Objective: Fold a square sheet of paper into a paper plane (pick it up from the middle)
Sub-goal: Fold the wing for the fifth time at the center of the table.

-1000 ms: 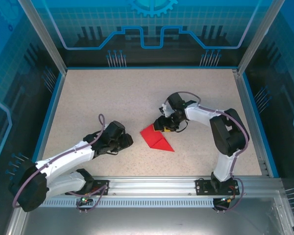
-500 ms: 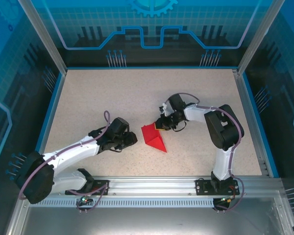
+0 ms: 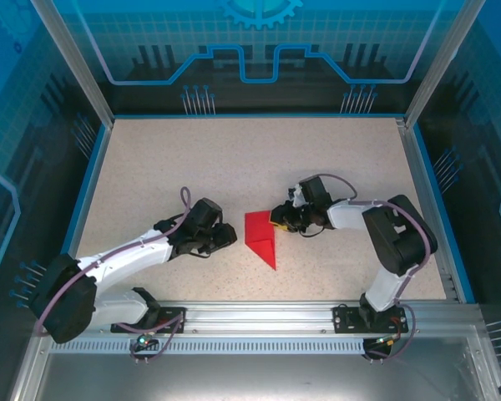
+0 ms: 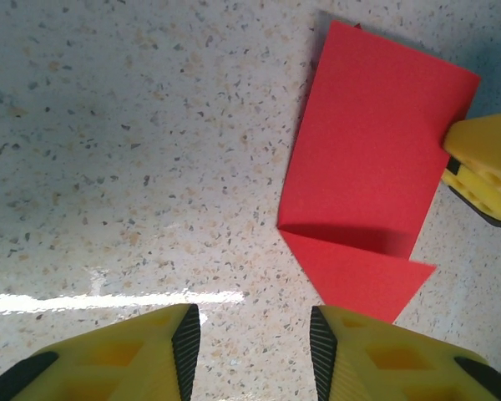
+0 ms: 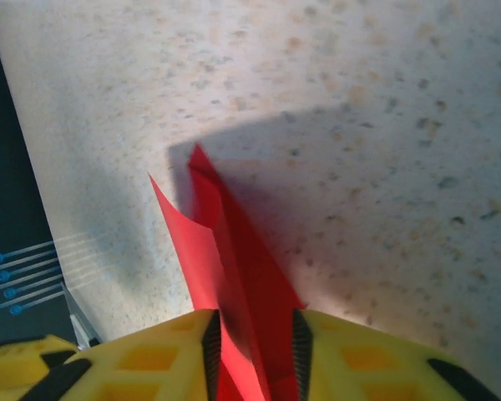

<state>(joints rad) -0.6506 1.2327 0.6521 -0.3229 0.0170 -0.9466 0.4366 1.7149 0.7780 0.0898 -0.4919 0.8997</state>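
Observation:
The square sheet of paper (image 3: pixel 260 235), bright red and folded to a narrow pointed shape, lies mid-table. My right gripper (image 3: pixel 278 219) is at its right edge. In the right wrist view the paper (image 5: pixel 234 276) stands as two flaps between the yellow fingers, and the right gripper (image 5: pixel 256 327) is partly closed round it, with a flap against each pad. My left gripper (image 3: pixel 230 236) is just left of the paper, low over the table. In the left wrist view the left gripper (image 4: pixel 255 324) is open over bare table, and the paper (image 4: pixel 367 150) lies ahead to the right.
The speckled tabletop (image 3: pixel 192 167) is bounded by a blue rim (image 3: pixel 90 180) and frame posts. A metal rail (image 3: pixel 259 313) runs along the near edge by the arm bases. A yellow finger of the right gripper (image 4: pixel 484 159) touches the paper's far edge.
The paper turned and shifted slightly. The right gripper partly closed round it. The left gripper moved right, closer to the paper.

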